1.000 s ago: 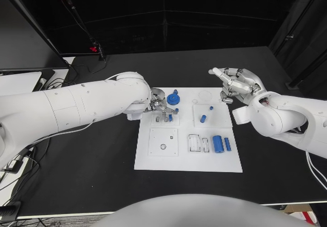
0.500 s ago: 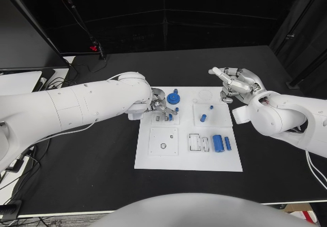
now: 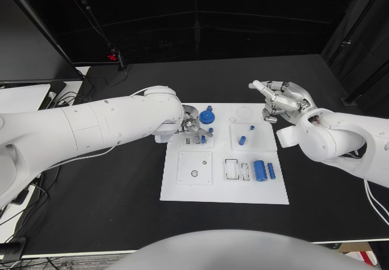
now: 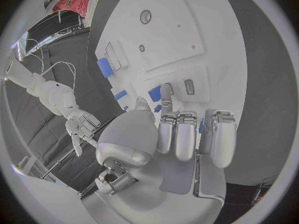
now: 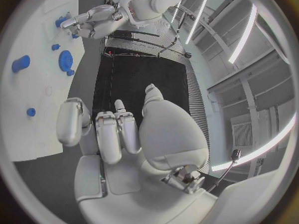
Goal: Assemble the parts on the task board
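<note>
the white task board (image 3: 223, 191) lies mid-worktop (image 3: 97, 202), blue parts resting in its recesses (a round disc (image 3: 207, 117) near the far edge, a cylinder (image 3: 258, 170) nearer). the left hand (image 3: 193, 128) is low beside a small blue part (image 3: 203, 138) on the board; the right hand (image 3: 280, 101) hovers released, fingers apart.

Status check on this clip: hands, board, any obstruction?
Left hand low over task board, fingers among blue parts; grasp unclear. Right hand raised off board, holding nothing. Nothing in the way.
</note>
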{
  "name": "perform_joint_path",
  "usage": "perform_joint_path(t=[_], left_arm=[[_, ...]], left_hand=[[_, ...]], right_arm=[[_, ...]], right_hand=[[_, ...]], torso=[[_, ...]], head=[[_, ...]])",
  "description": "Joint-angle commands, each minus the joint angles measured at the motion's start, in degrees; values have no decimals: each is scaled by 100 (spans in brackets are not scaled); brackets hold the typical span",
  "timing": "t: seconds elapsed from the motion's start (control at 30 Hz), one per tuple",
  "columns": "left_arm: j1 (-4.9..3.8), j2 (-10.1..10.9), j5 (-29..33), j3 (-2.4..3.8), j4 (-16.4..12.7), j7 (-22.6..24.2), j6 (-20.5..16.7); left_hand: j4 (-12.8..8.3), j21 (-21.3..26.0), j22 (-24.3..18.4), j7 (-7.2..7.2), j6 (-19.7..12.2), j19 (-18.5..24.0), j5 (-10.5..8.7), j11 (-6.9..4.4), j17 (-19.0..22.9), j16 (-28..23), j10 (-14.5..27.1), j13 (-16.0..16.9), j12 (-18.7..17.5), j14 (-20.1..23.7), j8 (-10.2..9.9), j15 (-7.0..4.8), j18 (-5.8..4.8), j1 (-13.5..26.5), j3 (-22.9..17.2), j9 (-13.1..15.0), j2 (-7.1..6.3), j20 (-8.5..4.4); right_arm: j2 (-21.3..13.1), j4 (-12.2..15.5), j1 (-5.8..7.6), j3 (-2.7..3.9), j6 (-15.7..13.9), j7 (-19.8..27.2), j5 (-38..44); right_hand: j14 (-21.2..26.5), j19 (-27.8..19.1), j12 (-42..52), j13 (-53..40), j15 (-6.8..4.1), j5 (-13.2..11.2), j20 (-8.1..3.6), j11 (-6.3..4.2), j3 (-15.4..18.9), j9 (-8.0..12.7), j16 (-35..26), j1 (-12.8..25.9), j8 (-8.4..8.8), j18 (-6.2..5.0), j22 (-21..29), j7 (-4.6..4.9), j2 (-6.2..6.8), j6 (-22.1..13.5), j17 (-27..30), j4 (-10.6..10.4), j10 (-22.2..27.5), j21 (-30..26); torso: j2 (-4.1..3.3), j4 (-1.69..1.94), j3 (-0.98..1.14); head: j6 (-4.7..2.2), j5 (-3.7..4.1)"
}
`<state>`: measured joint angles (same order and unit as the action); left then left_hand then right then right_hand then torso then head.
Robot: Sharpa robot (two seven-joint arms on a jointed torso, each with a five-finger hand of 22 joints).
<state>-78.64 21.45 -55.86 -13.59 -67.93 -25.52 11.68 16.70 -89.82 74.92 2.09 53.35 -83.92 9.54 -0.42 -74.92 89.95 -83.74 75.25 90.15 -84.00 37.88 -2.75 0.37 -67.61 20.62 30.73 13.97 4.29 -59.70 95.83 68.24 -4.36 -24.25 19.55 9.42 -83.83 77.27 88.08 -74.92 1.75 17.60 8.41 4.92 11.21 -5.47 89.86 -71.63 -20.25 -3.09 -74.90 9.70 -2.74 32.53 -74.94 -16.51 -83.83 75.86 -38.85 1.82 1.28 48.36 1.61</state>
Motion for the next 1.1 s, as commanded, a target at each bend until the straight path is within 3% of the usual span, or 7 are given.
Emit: perform_joint_path(t=[0.03, 0.7, 1.1], left_arm=[[-1, -27, -20, 5, 18, 25, 5], [25, -140, -10, 5, 123, -95, 103], [38, -175, -8, 5, 156, -103, 109]], left_hand=[[-6, -18, 1508, 10, 41, -608, 23, -55, -1508, 5, -626, 1475, -15, -600, -26, -33, -37, -261, 27, 7, 211, -35], [-22, -18, 1508, 5, 50, -608, 194, -61, -1508, 5, -626, 1475, -15, -600, -163, -39, -37, -448, -66, 109, 232, -42], [-54, -18, 1508, -11, 63, -608, 579, -74, -1508, 5, -626, 1475, -15, -600, -333, -47, -37, -822, -180, 275, 180, -50]], right_arm=[[10, 1, 6, 3, 23, -4, -13], [49, -10, 2, 2, 8, -11, -13], [54, -18, -2, 2, 1, -21, -13]], right_hand=[[-617, -38, 0, -1242, 39, -4, -7, 40, 38, -3, 14, -8, -25, -112, -847, 48, -62, -33, -1506, 8, -225, -14], [-617, -46, -2, -1237, 46, 8, 0, 49, 55, -2, 14, -3, -65, -115, -846, 56, -73, -75, -1506, 6, -219, -26], [-617, -50, 0, -1238, 49, 20, 4, 52, 61, -2, 14, -8, -88, -116, -846, 59, -79, -92, -1506, 10, -222, -31]], torso=[[0, -5, 0], [5, -4, 3], [6, -2, 1]], head=[[8, 1], [23, 13], [6, 32]])
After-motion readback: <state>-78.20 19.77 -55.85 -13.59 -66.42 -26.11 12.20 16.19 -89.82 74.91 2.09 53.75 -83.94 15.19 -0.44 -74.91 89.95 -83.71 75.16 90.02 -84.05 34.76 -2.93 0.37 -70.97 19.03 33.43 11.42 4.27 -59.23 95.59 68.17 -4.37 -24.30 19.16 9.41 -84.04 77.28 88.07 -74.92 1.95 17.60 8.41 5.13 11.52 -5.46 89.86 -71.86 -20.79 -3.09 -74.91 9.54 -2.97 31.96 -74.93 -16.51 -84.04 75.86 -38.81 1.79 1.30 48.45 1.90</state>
